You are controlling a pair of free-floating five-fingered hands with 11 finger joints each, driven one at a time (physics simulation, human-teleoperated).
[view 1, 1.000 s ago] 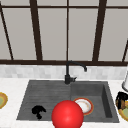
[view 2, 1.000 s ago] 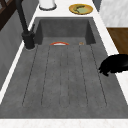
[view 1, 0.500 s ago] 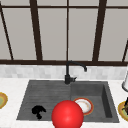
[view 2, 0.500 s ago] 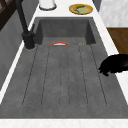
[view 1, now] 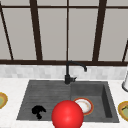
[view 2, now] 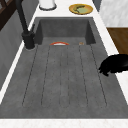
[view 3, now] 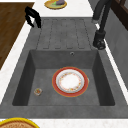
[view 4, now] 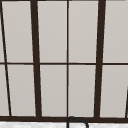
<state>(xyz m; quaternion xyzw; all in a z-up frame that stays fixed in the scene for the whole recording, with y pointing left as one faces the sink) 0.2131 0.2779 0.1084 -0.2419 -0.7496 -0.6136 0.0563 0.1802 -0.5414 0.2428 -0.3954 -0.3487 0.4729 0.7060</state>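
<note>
My left hand (view 1: 37,111) hovers over the front part of the ribbed draining board (view 1: 42,96), left of the basin. In the left side view the hand (view 2: 113,65) is at the board's front edge, and in the right side view the same hand (view 3: 32,16) shows relaxed fingers drooping down, holding nothing. A white plate with a red-orange rim (view 1: 83,106) lies flat on the basin floor (view 3: 70,82). A red ball (view 1: 67,115) hangs nearer the camera in the front view, covering part of the sink's front edge, between hand and plate.
A black faucet (view 1: 68,75) stands behind the sink's middle. Yellow plates with food rest on the counter at the left (view 1: 2,100) and right (view 1: 123,110). A white container (view 1: 125,82) stands at the back right. A small round object (view 3: 37,91) lies in the basin.
</note>
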